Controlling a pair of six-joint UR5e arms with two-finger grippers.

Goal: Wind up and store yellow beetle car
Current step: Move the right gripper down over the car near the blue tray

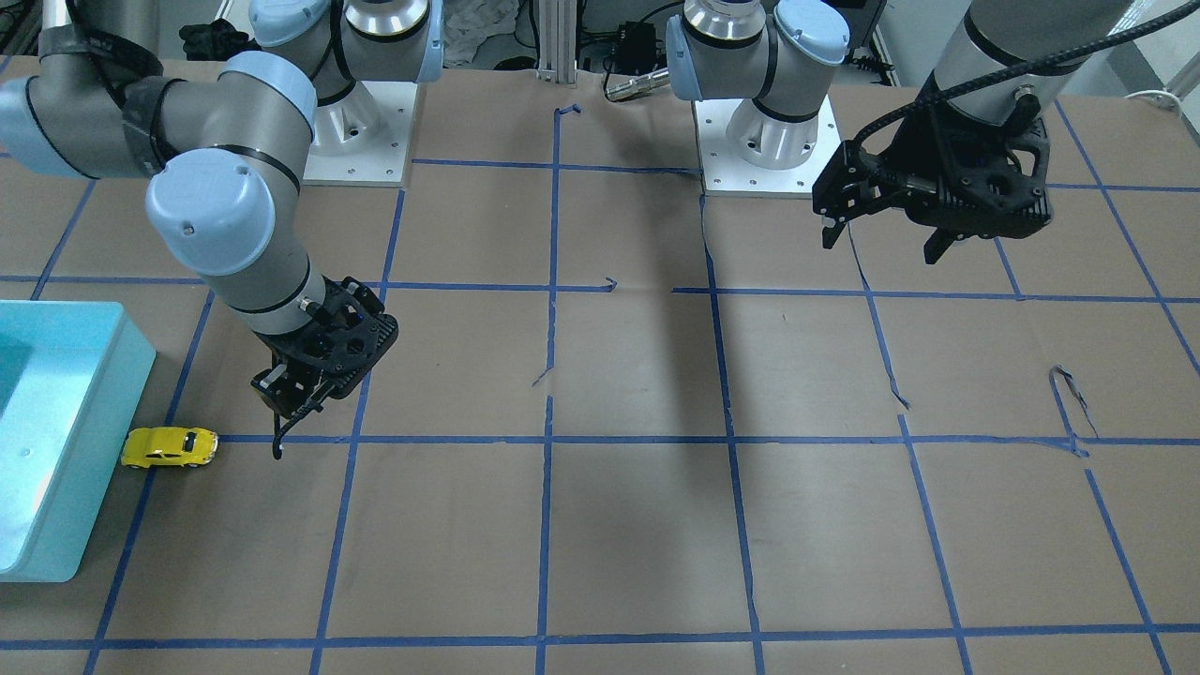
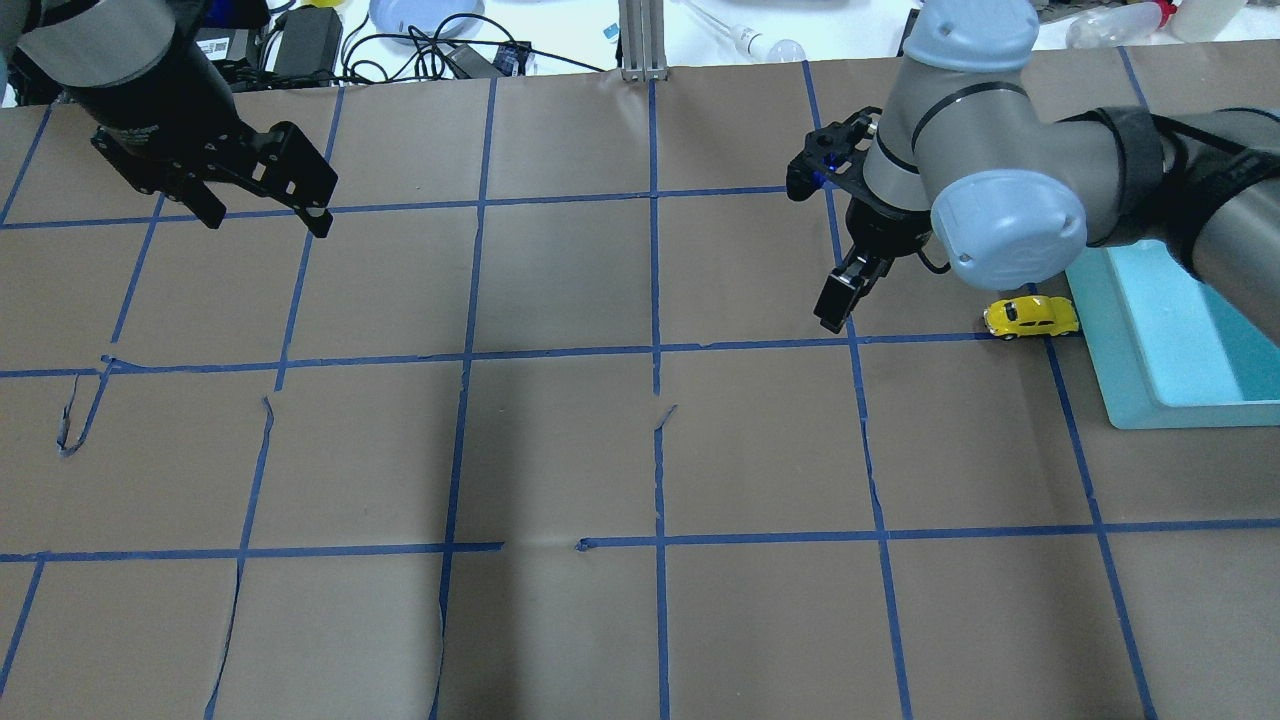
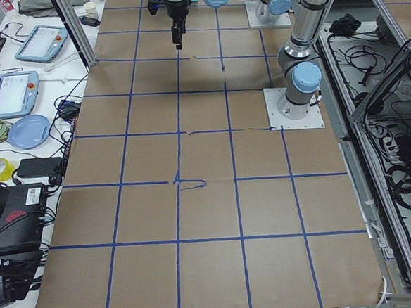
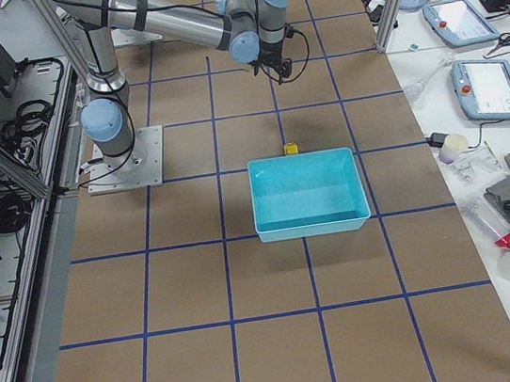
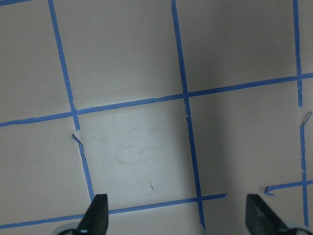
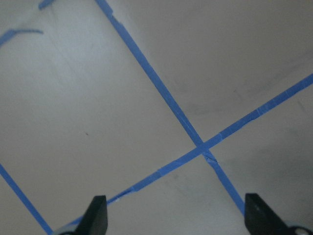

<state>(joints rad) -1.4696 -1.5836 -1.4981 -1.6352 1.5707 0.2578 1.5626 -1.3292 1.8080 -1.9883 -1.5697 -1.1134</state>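
The yellow beetle car (image 1: 170,447) stands on its wheels on the brown paper, right beside the teal bin (image 1: 56,441). It also shows in the overhead view (image 2: 1031,317) and the exterior right view (image 4: 292,149). My right gripper (image 1: 286,427) is open and empty, low over the table, a short way from the car on the side away from the bin; in the overhead view it (image 2: 835,305) is left of the car. My left gripper (image 1: 886,239) is open and empty, held high over the far side of the table (image 2: 268,222). Neither wrist view shows the car.
The teal bin (image 2: 1160,340) is open-topped and looks empty (image 4: 309,193). Blue tape lines grid the paper-covered table (image 2: 650,450). Both arm bases (image 1: 764,141) sit on white plates at the robot's edge. Cables and clutter lie beyond the table's far edge.
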